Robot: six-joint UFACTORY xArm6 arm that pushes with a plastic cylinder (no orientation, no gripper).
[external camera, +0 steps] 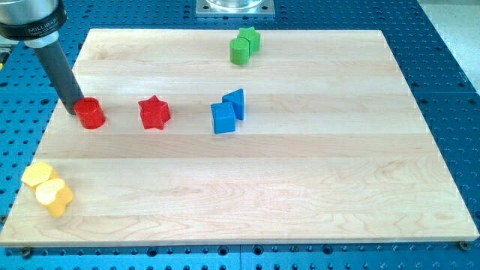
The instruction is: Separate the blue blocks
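Two blue blocks sit touching near the board's middle: a blue cube (223, 118) and a blue triangular block (236, 103) just behind it to the right. My tip (78, 109) is at the view's far left, touching the left side of a red cylinder (91, 113). The tip is far to the left of the blue blocks.
A red star block (154, 112) lies between the red cylinder and the blue blocks. Two green blocks (244, 44) touch each other near the top edge. Two yellow blocks (48, 187) sit at the bottom left corner of the wooden board (300, 187).
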